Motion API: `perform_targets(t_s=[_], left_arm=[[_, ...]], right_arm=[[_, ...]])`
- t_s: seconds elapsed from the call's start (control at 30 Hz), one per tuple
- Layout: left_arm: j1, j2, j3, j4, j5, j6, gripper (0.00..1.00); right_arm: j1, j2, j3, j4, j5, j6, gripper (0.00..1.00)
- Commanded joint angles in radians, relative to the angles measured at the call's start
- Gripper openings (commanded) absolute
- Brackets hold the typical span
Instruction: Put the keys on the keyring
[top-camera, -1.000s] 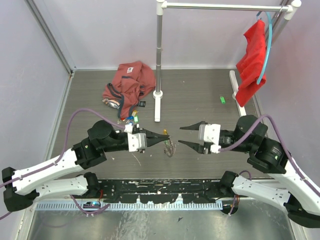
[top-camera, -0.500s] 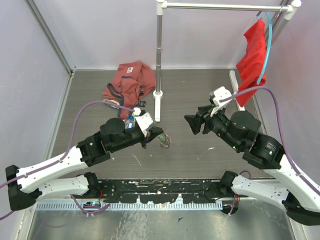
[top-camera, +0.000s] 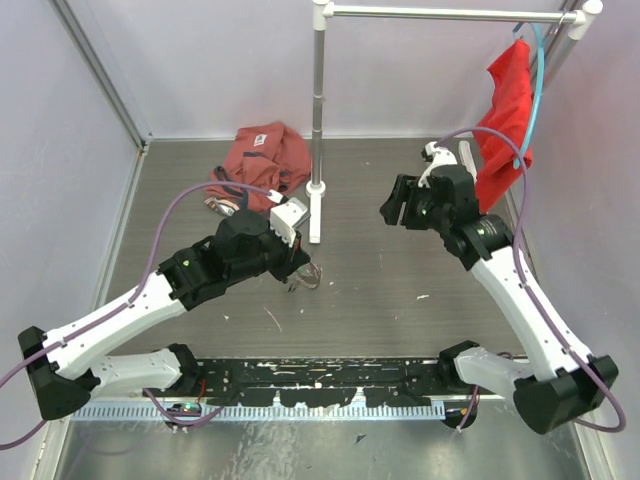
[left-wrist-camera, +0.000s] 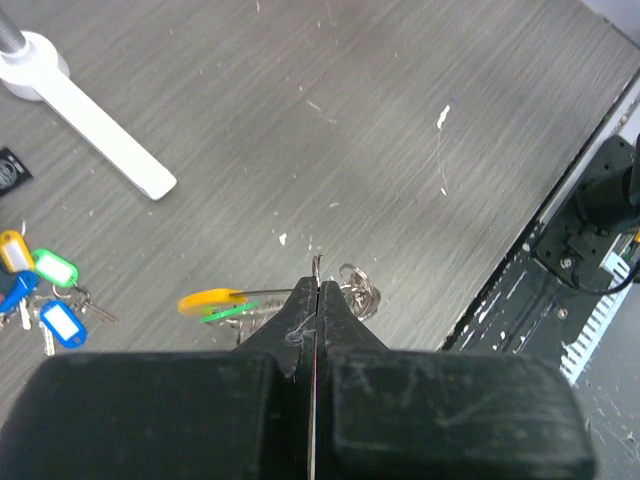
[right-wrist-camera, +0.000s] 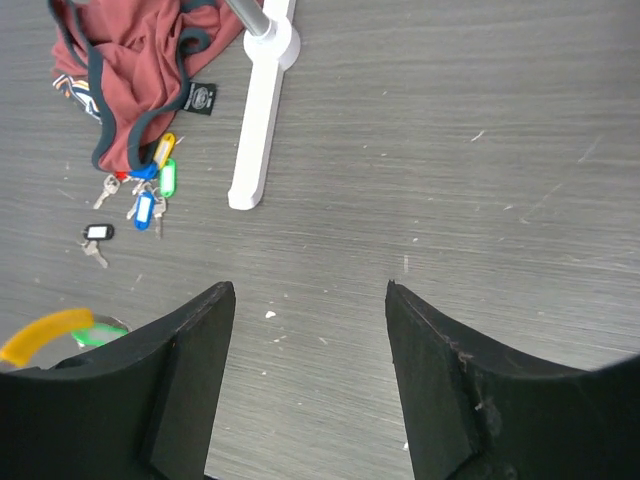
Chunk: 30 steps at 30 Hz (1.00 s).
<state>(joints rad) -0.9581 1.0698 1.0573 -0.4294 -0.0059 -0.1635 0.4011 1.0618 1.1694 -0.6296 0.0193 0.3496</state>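
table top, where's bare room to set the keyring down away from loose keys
Bare: the table between the white rack foot and the right arm. Crowded: left of that foot, loose keys beside the red shirt, and the spot under the left pincer gripping the keyring.

The keys (right-wrist-camera: 150, 195) have blue, green, yellow and black tags. The keyring (left-wrist-camera: 355, 292) is silver with a yellow tag. The table (right-wrist-camera: 450, 150) is grey with thin lines. The shirt (right-wrist-camera: 130, 40) is dull red with dark edges.
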Motion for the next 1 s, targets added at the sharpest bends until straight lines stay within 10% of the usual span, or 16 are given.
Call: perform_targets(t_s=[0.0,0.47,0.97], left_arm=[[0.001,0.007,0.038,-0.081,0.031,-0.023,0.0],[0.002,-0.03,0.039,-0.092,-0.088,0.125,0.0],[0.068,-0.024,-0.026,0.001,-0.027,0.205,0.0]], right_arm=[[-0.051,0.106,0.023,0.1,-0.21,0.073,0.67],[-0.303,0.456,0.051,0.22,0.095,0.053,0.59],[-0.344,0.966,0.451,0.211,0.402,-0.046,0.55]])
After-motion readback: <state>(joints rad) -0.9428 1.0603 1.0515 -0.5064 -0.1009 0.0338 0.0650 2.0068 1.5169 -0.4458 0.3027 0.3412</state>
